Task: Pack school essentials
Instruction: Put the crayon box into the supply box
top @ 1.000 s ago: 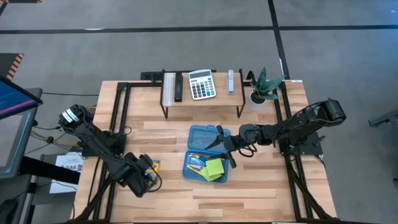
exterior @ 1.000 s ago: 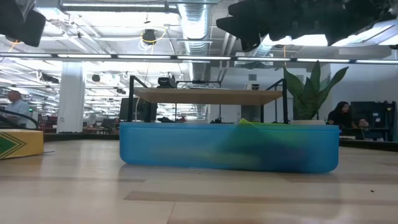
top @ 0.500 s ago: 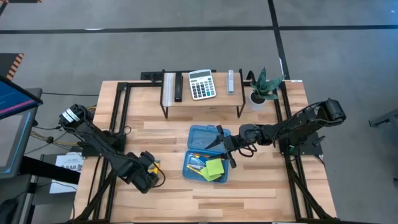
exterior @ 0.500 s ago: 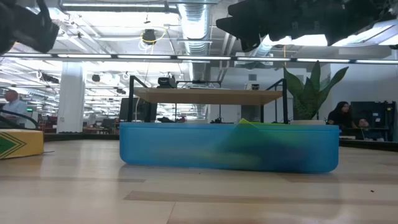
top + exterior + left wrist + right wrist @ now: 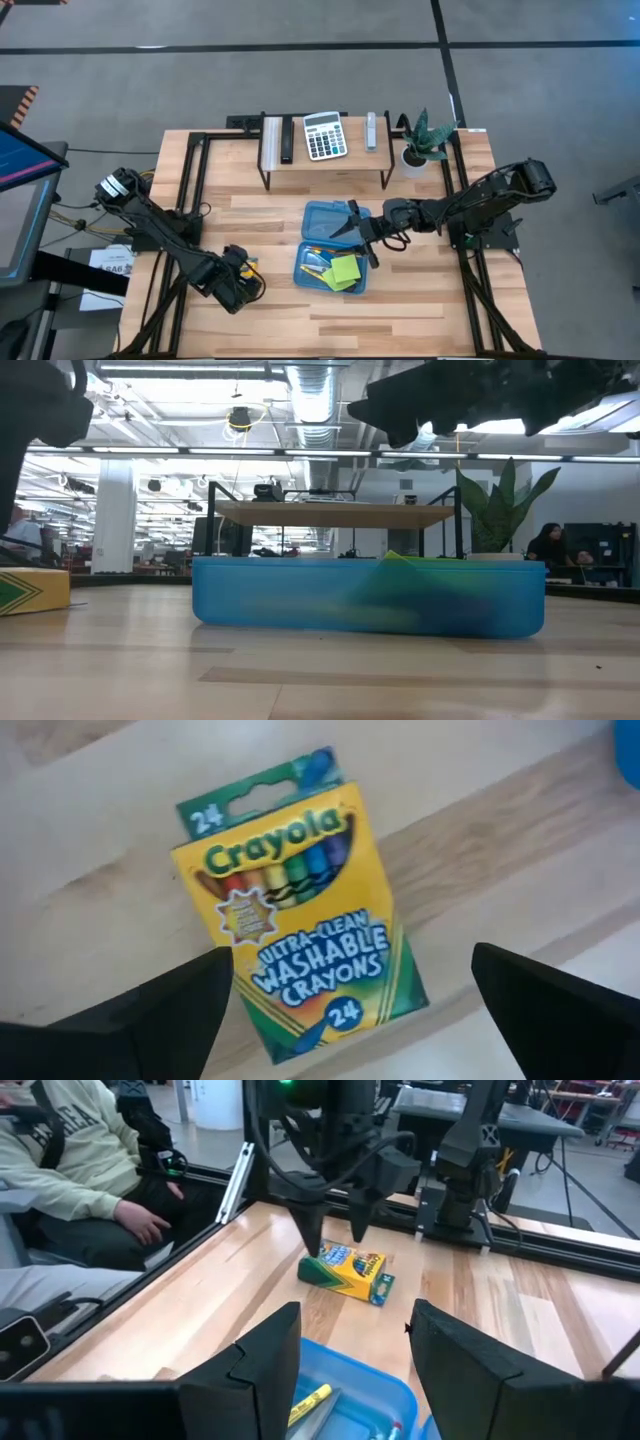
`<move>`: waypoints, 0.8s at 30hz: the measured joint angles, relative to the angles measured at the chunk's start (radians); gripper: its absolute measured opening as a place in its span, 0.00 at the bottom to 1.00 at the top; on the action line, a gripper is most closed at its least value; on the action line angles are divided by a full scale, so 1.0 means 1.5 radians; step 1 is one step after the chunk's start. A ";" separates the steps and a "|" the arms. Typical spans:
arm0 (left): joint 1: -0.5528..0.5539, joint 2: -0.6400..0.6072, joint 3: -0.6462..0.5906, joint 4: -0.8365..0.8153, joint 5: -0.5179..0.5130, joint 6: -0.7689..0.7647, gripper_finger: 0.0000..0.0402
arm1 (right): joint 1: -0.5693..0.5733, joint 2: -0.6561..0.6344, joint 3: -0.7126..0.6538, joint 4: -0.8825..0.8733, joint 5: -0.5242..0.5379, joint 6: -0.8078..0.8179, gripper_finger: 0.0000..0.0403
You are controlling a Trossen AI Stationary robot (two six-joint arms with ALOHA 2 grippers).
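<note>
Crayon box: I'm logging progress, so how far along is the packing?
Done: pencils and the sticky-note pad lie in the blue bin. In hand: nothing; the left pincer hovers open over the crayon box, which lies on the table. The right pincer waits open over the bin. Left: grasp and pack the box.

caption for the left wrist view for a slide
Left gripper open above the crayon box, which lies flat on the wooden table.
</note>
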 joint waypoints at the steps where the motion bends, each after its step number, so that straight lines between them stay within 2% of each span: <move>1: 0.000 0.000 0.000 -0.005 0.000 -0.009 0.99 | 0.000 0.000 0.000 0.001 0.000 0.000 0.52; 11: -0.005 0.000 -0.020 0.026 -0.038 -0.077 0.99 | 0.011 0.000 0.004 0.011 -0.001 0.001 0.53; 16: -0.005 0.000 -0.020 0.027 -0.025 -0.093 0.99 | 0.010 0.000 0.004 0.010 -0.001 0.001 0.53; 20: -0.005 0.000 -0.021 -0.022 -0.005 -0.108 0.99 | 0.012 0.000 0.004 0.006 -0.001 0.002 0.53; 24: -0.005 0.000 -0.021 0.001 -0.008 -0.125 0.99 | 0.015 0.000 0.004 -0.008 -0.001 0.002 0.53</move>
